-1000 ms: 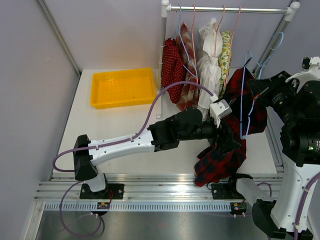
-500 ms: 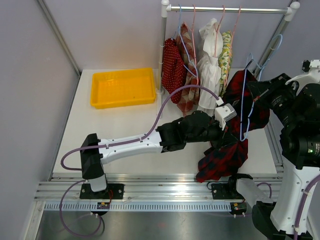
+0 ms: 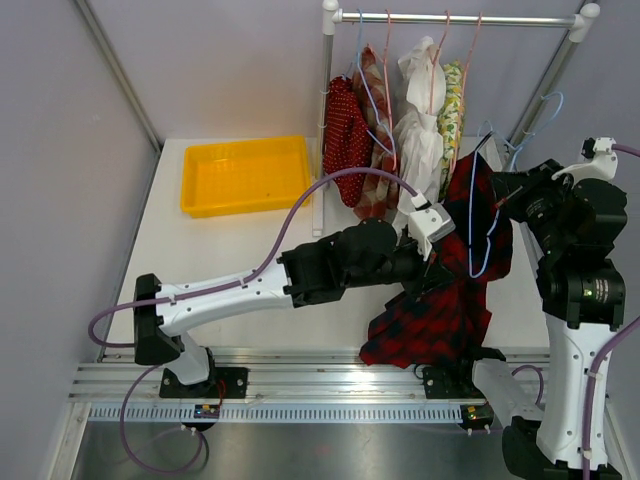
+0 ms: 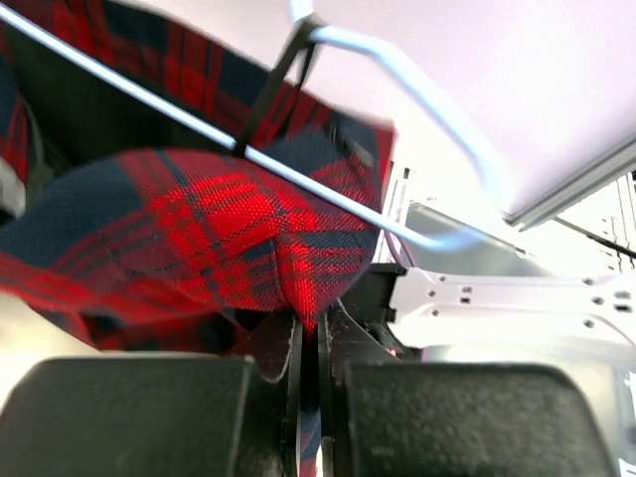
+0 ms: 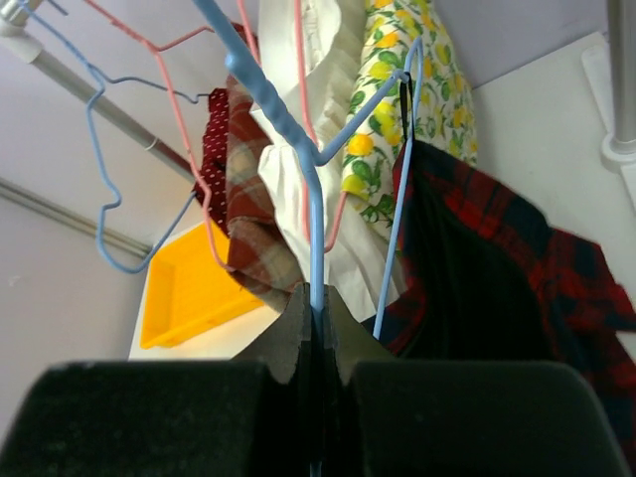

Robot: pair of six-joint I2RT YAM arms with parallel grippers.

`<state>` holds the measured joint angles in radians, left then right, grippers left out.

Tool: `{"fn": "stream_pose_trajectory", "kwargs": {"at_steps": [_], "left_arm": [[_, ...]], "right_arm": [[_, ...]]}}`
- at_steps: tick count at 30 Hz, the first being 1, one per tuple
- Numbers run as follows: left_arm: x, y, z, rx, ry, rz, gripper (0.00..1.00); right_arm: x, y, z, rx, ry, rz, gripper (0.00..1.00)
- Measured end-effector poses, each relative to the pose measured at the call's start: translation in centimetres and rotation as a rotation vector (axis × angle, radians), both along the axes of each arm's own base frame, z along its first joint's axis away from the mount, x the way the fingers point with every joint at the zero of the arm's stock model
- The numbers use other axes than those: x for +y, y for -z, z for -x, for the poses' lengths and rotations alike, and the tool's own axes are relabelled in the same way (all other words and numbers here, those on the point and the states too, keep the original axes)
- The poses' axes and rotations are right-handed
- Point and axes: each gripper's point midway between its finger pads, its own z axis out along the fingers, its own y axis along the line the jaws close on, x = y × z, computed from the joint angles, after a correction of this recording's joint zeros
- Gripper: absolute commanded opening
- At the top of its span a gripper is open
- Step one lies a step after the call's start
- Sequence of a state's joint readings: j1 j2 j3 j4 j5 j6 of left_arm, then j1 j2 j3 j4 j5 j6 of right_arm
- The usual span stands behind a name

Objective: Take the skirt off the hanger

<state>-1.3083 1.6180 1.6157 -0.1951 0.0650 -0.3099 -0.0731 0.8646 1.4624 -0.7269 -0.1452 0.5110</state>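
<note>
- One skirt [image 3: 445, 305], red and dark plaid, sits in the centre-right of the overhead view. Its top is hung on a hanger and its lower part is bunched on the table [image 3: 230, 250] near the bottom edge.
- One blue wire hanger [image 3: 473, 225] carries the skirt. In the right wrist view, a black fabric loop of the skirt at the hanger's end sits above the cloth.
- There are two arms and two grippers.
- The left gripper [image 3: 433, 266] reaches in from the lower left. In its own view, the jaws are together and pinch a fold of the plaid at the lower middle of the frame.
- The right gripper [image 3: 498, 200] is at the right of the overhead view. Its jaws are pressed together on the stem of the blue hanger, seen at the bottom centre of its own view.
- Four garments hang on the rail [image 3: 455, 18] at the top:
  - one red dotted piece [image 3: 345, 125]
  - one tan checked piece [image 3: 378, 165]
  - one white piece [image 3: 420, 135]
  - one yellow floral piece [image 3: 451, 110]
- The blue wire at the upper right is part of the skirt's hanger.
- One yellow tray [image 3: 245, 175] lies in the upper left of the table, well apart from the skirt.
</note>
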Motion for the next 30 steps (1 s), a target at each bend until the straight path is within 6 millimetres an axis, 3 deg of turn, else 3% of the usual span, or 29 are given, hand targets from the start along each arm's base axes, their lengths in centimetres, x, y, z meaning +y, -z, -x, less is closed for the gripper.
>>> {"fn": "stream_pose_trajectory", "kwargs": {"at_steps": [3, 9, 19, 26, 30], "left_arm": [[0.6, -0.6, 0.6, -0.011, 0.005, 0.000, 0.00], [0.6, 0.1, 2.1, -0.028, 0.033, -0.043, 0.00], [0.0, -1.5, 4.5, -0.058, 0.081, -0.023, 0.00], [0.0, -0.8, 4.1, -0.062, 0.060, -0.026, 0.00], [0.6, 3.2, 4.4, -0.039, 0.051, -0.081, 0.00]], "right_arm": [[-0.8, 0.8, -0.7, -0.003, 0.041, 0.019, 0.00], [-3.0, 2.5, -1.8, 0.016, 0.147, 0.067, 0.00], [-6.7, 4.3, -3.5, 0.033, 0.327, 0.145, 0.00], [-5.9, 4.7, -4.6, 0.056, 0.279, 0.139, 0.00], [-3.9, 2.2, -4.6, 0.025, 0.183, 0.086, 0.00]]}}
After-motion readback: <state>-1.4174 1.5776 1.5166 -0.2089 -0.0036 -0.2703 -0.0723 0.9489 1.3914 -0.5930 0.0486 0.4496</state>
